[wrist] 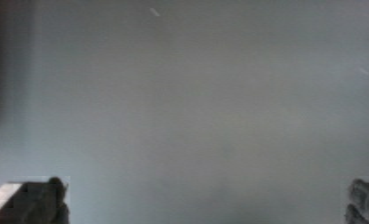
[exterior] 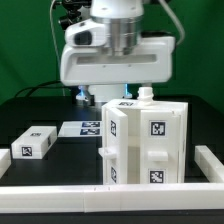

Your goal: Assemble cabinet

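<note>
Seemingly between steps, the gripper (wrist: 199, 203) hangs wide open and empty behind the upright cabinet (exterior: 145, 140), so the next move probably calls for fetching the loose block (exterior: 33, 142).

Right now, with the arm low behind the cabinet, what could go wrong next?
1. The gripper hangs open behind the cabinet; moving straight forward could knock or shove it.
2. The small block lies apart at the exterior view's left; swinging across to it at this height might clip the cabinet.
</note>
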Controlling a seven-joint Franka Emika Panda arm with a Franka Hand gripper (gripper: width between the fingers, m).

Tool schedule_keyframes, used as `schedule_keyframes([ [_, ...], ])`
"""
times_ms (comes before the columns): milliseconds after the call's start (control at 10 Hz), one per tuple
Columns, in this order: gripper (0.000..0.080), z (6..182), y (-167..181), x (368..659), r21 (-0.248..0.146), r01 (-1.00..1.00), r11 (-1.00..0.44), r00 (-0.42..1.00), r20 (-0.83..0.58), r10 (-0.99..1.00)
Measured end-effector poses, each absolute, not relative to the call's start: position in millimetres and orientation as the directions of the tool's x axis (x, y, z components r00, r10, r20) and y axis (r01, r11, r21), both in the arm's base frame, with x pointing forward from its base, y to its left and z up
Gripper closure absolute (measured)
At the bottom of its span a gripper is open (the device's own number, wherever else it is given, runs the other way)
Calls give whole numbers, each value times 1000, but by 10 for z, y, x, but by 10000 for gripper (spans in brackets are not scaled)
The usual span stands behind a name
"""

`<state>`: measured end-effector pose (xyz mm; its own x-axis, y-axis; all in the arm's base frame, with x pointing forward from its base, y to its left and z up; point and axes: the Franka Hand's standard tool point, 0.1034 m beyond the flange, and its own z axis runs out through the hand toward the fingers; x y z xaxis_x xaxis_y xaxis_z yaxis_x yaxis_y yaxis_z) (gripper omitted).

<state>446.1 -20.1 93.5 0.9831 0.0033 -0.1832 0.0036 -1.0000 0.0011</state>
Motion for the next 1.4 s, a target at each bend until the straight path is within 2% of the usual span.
schedule_keyframes([
  [300,3,813,-716,4334,0,20,-1000,985,-174,19],
  [800,3,799,-689,4328,-1,32,-999,984,-176,32],
  [1200,3,671,-1311,4140,4,-18,-1000,983,-180,-19],
  [1400,3,657,-1324,4144,7,-19,-1000,984,-179,-20],
])
